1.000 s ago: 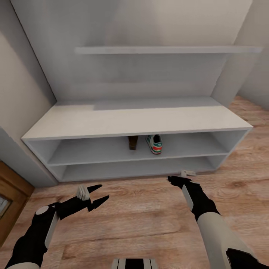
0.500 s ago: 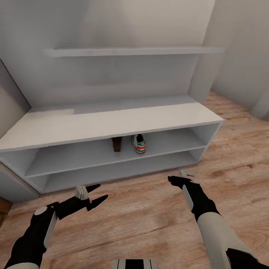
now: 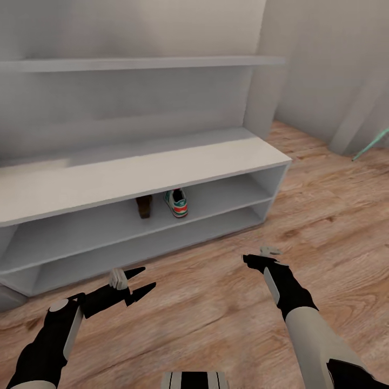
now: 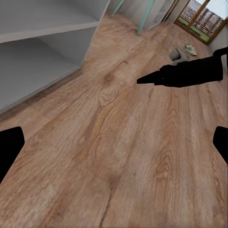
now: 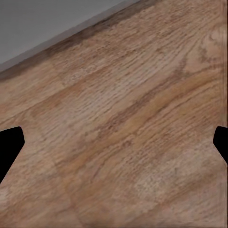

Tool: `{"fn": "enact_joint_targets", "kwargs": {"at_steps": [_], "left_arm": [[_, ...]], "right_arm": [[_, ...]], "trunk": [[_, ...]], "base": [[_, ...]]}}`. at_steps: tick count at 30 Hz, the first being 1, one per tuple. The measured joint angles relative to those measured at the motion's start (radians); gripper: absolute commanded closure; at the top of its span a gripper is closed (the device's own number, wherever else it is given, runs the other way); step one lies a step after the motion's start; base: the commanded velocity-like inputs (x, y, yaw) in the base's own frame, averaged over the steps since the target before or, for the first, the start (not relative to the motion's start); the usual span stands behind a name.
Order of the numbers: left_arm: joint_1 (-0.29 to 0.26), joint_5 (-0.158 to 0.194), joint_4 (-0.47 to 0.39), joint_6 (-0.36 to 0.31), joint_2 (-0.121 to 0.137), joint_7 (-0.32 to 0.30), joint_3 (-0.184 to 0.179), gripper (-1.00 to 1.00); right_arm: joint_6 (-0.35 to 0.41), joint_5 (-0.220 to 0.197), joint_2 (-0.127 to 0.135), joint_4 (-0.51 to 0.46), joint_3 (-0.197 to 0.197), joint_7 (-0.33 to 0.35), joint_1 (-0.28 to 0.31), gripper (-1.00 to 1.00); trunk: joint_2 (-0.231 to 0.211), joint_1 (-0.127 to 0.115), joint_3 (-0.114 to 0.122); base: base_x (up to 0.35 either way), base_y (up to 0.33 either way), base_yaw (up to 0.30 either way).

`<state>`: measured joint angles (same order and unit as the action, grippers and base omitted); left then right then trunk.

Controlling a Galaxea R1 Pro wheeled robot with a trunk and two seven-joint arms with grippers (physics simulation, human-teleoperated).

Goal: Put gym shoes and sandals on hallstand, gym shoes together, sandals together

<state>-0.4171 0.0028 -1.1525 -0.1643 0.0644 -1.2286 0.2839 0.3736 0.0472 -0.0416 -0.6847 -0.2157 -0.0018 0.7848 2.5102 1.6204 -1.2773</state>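
One gym shoe (image 3: pixel 177 202) and one dark brown sandal (image 3: pixel 143 206) stand side by side on the upper of the two low shelves of the pale hallstand (image 3: pixel 140 173). A pale shoe with red and green marks, seemingly the other gym shoe (image 4: pixel 183 51), lies far off on the wood floor (image 3: pixel 227 302), partly behind my right arm. My left gripper (image 3: pixel 141 281) hovers open and empty over the floor in front of the rack. A little farther from the rack, my right gripper (image 3: pixel 249 260) is open too, with only planks between its fingers (image 5: pixel 10 142).
The rack's right end (image 3: pixel 273 183) meets a grey wall corner (image 3: pixel 262 97). A teal slanted leg (image 3: pixel 370 145) stands on the floor at the far right. A glazed door (image 4: pixel 202 16) shows beyond the far shoe. Bare floor stretches to the right of the rack.
The view has swung to the right, so the rack and its two shoes sit further left in the picture. Both arms hold the same pose, grippers still open.
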Motion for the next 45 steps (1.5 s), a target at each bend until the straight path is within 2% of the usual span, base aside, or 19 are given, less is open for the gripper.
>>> {"fn": "enact_joint_targets", "kwargs": {"at_steps": [13,39,45], "left_arm": [[0.0,0.001,0.001,0.0,0.0,0.0,0.001,-1.0],[0.0,0.002,0.001,0.0,0.0,0.0,0.002,-1.0],[0.0,0.002,0.001,0.0,0.0,0.0,0.002,-1.0]], "right_arm": [[0.0,-0.001,0.0,-0.001,-0.002,0.0,0.0,-1.0],[0.0,-0.001,0.001,-0.001,-0.004,0.0,0.0,-1.0],[0.0,-0.001,0.001,-0.001,-0.005,0.0,0.0,-1.0]], "trunk": [[0.0,0.0,0.005],[0.0,0.0,0.035],[-0.001,-0.003,0.066]], "base": [[0.0,0.0,-0.149],[0.0,0.0,-0.226],[0.0,0.0,-0.227]]}}
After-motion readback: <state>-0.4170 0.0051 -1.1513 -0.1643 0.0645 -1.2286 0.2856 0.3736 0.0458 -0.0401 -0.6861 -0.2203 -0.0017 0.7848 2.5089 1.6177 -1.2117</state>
